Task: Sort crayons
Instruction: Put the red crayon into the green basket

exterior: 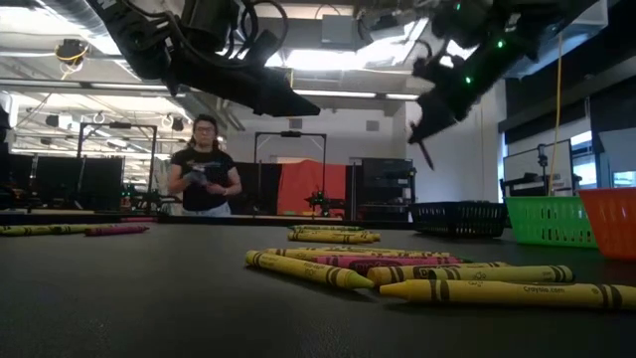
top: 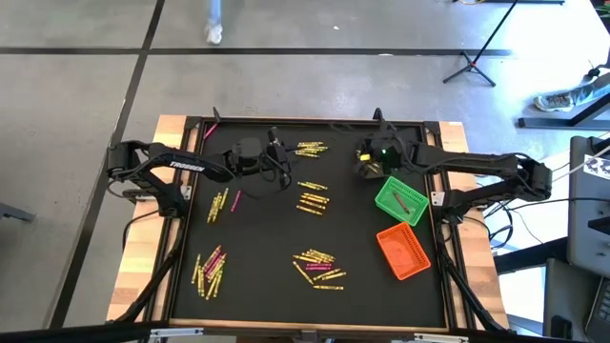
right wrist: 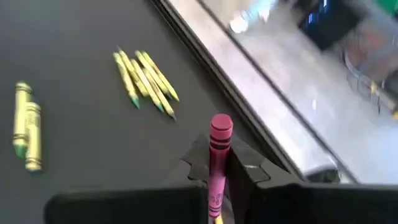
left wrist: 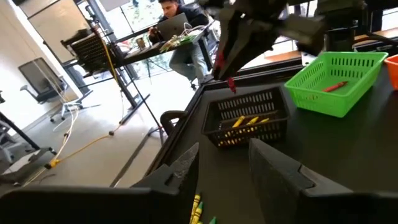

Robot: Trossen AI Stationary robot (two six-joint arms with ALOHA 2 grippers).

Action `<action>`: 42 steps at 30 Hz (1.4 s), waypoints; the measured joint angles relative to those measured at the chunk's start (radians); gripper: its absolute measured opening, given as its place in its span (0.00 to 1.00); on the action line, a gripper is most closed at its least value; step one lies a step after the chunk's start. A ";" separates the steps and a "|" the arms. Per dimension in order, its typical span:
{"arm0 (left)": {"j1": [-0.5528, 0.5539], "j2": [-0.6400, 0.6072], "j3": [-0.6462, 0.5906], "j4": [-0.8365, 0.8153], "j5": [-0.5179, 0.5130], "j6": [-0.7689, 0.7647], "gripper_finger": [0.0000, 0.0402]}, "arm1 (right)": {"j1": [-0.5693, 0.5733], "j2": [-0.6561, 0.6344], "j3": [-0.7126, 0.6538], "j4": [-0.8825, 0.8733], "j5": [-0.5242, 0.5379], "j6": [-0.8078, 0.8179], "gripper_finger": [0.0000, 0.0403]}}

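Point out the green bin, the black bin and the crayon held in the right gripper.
green bin (left wrist: 336, 84), left wrist view, on its front wall.
black bin (left wrist: 249, 102), left wrist view, on its mesh rim.
pink crayon (right wrist: 219, 149), right wrist view, on its upper shaft above the right gripper (right wrist: 217, 171).

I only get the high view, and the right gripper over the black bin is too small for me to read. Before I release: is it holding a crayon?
Observer: Yes. The right wrist view shows the right gripper shut on a pink crayon, with one end sticking out past the fingers.
Operator: What is lying in the black bin?
Observer: The left wrist view shows yellow crayons inside the black bin.
Operator: Is the left gripper carrying anything?
Observer: No. Its own wrist view shows the left gripper open, with nothing between its fingers.
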 joint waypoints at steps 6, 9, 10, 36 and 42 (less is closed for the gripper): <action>0.000 0.000 0.000 0.000 0.000 0.000 0.31 | -0.076 0.021 0.000 -0.004 -0.128 0.019 0.04; 0.000 0.000 0.000 0.000 0.004 0.000 0.31 | -0.062 0.020 0.000 -0.041 -0.167 0.032 0.04; 0.000 0.000 0.000 0.000 0.006 0.000 0.31 | -0.046 0.013 0.000 -0.066 -0.173 0.044 0.04; -0.009 0.000 0.000 -0.033 0.008 0.000 0.31 | 0.274 -0.128 -0.009 -0.853 -0.220 0.629 0.06; -0.009 0.000 0.000 -0.041 0.008 -0.004 0.31 | 0.268 -0.125 -0.046 -0.844 -0.230 0.648 0.07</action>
